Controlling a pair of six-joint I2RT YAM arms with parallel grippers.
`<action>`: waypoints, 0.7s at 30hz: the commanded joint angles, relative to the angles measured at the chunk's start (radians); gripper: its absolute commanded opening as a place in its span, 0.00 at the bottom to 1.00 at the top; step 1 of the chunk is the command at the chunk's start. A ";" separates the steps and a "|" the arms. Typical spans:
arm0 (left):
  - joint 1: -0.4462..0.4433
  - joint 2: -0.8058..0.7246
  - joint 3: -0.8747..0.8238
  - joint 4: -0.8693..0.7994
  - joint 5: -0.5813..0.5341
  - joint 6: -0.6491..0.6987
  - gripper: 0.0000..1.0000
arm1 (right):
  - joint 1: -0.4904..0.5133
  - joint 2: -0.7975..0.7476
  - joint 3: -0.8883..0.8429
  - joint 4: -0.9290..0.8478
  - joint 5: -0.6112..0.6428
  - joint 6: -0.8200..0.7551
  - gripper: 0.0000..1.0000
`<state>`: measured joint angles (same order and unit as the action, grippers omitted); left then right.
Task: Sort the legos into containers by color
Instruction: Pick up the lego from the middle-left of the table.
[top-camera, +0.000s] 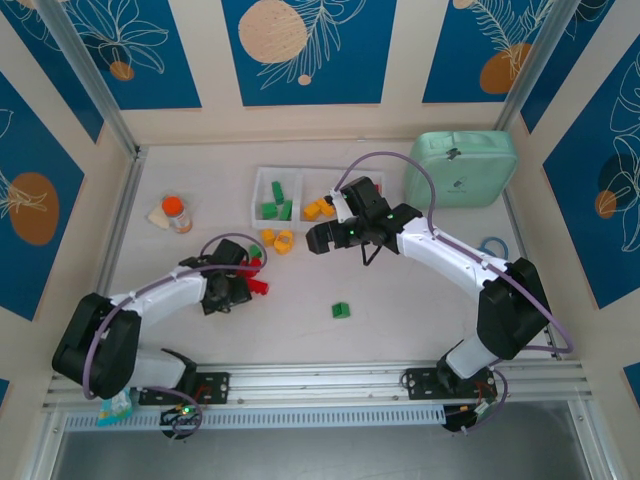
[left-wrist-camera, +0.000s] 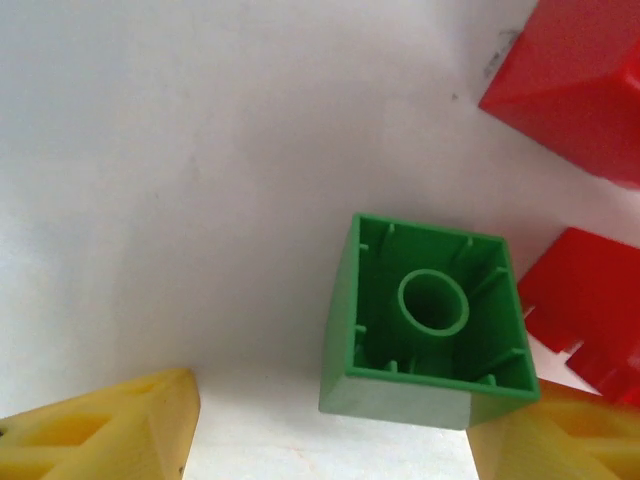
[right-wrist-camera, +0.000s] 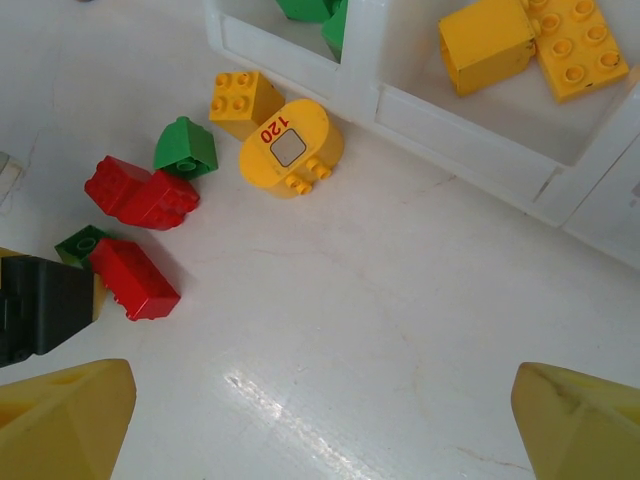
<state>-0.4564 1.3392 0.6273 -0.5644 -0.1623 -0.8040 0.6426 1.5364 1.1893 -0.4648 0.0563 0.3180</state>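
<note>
Straddling a hollow green brick (left-wrist-camera: 430, 320), the left gripper (left-wrist-camera: 335, 432) has its jaws apart. In its wrist view the blunt yellow fingertips (left-wrist-camera: 110, 430) sit at eight and five o'clock of the brick, the left one clear of it. Whether the right one touches the brick cannot be told. The brick lies underside up, showing thin ribs and a round central tube. Two glossy red bricks (left-wrist-camera: 580, 80) lie at one and three o'clock of it on the smooth white table (left-wrist-camera: 180, 180).

The right gripper (right-wrist-camera: 320, 420) hangs open and empty above bare tabletop, its wedge-shaped yellow tips wide apart. At twelve o'clock in its wrist view stands the translucent white tray (right-wrist-camera: 450, 120). Two studded yellow bricks (right-wrist-camera: 485, 42) lie in one square compartment, and green pieces (right-wrist-camera: 320, 15) in the one to its left. Just outside the tray wall lie a rounded yellow piece (right-wrist-camera: 290, 148) marked 120 and a square yellow brick (right-wrist-camera: 245, 98).

From above, a lone green brick (top-camera: 341, 310) sits at six o'clock of the tray. A rounded mint-green case (top-camera: 460, 170) sits at three o'clock of it, and an orange-capped bottle (top-camera: 176, 212) at nine.
</note>
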 joint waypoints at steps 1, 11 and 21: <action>0.010 0.016 0.024 0.018 -0.063 0.010 0.68 | 0.005 -0.005 0.015 -0.022 0.010 -0.016 0.97; 0.072 0.054 0.037 0.099 -0.011 0.103 0.69 | 0.005 -0.006 0.013 -0.033 0.016 -0.023 0.97; 0.077 0.106 0.019 0.150 0.043 0.050 0.51 | 0.007 0.000 0.016 -0.037 0.017 -0.023 0.97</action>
<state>-0.3862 1.3983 0.6533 -0.5030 -0.1856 -0.7364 0.6426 1.5364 1.1893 -0.4843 0.0685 0.3107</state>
